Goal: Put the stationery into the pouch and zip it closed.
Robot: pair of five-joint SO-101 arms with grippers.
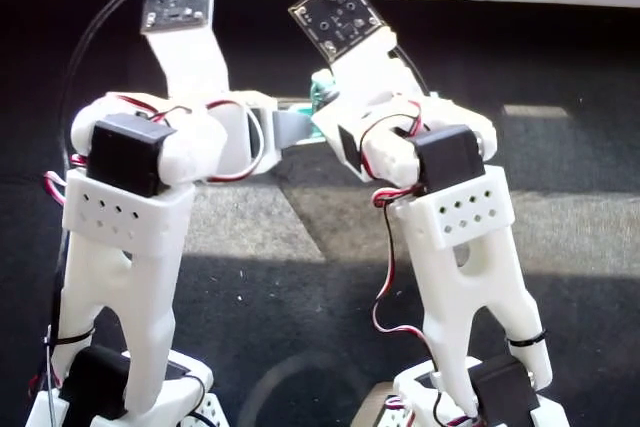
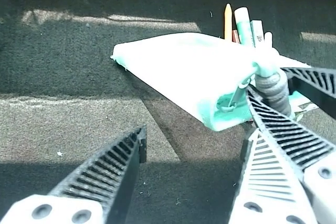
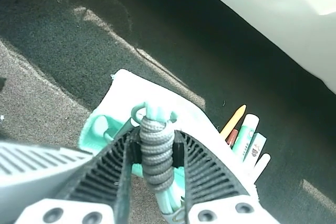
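A mint-green pouch (image 2: 189, 69) lies on the dark mat, its zip end tilted up. A grey wound cord (image 3: 156, 156) hangs on the zip pull, and my right gripper (image 3: 156, 140) is shut on it; the same grip on the cord (image 2: 273, 85) appears in the left wrist view. My left gripper (image 2: 194, 140) stands open just short of the pouch's zip end, with nothing between its fingers. An orange pencil (image 2: 228, 20), a teal pen (image 2: 243, 24) and other stationery lie on the mat beyond the pouch. From above, a teal bit of the pouch (image 1: 322, 97) peeks between both arms.
The dark mat (image 2: 79, 51) has sunlit strips across it. A white wall (image 3: 283, 14) runs along its far side. In the high view the left arm (image 1: 150, 167) and the right arm (image 1: 440, 167) stand close together and lean inward.
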